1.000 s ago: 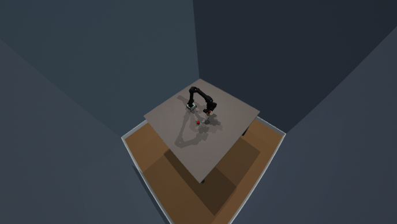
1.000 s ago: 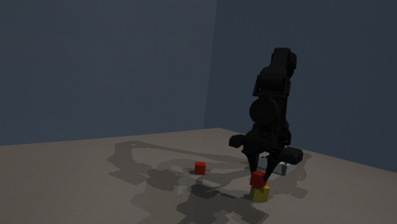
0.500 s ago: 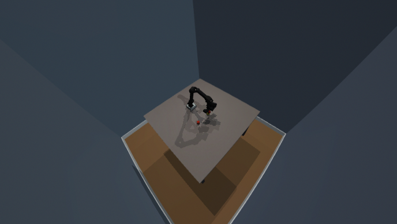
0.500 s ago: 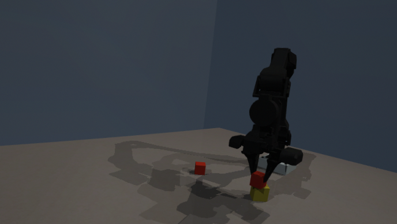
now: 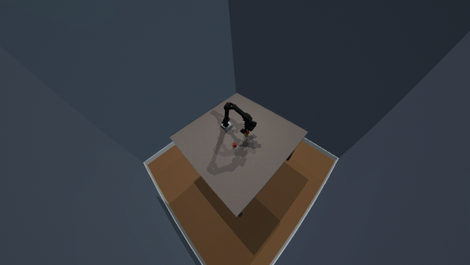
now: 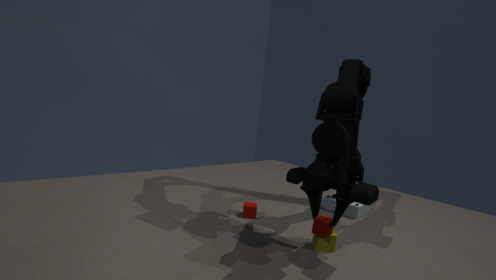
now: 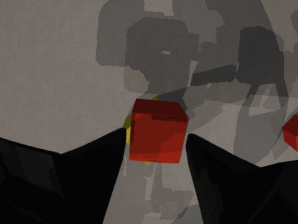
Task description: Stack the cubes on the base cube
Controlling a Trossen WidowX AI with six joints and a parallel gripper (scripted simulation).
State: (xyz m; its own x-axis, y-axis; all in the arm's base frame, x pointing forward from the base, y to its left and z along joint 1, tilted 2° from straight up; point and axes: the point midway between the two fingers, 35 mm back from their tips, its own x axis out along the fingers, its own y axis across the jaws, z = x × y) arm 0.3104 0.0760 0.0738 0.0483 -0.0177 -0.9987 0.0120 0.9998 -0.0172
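Gripper [image 5: 246, 131] [image 6: 324, 221] [image 7: 157, 137] open around upper red cube [image 5: 248, 132] [image 6: 321, 226] [image 7: 157, 137]; one cap at base.

My fingers stand either side of this cube, parted beyond its width, with a visible gap at the wrist view's left finger; no grip observed. Directly below my fingertips, the cube sits over the yellow cube [image 5: 246, 135] [image 6: 325, 245] [image 7: 128, 135], turned relative to it; exact level and contact cannot be confirmed. The yellow cube stands on the table [image 5: 253, 171] [image 6: 72, 234] [image 7: 50, 75] beneath me. Second red cube [image 5: 234, 145] [image 6: 249, 210] [image 7: 292, 132] lies on the table, well apart from my gripper, toward the wrist view's right edge, not placed.
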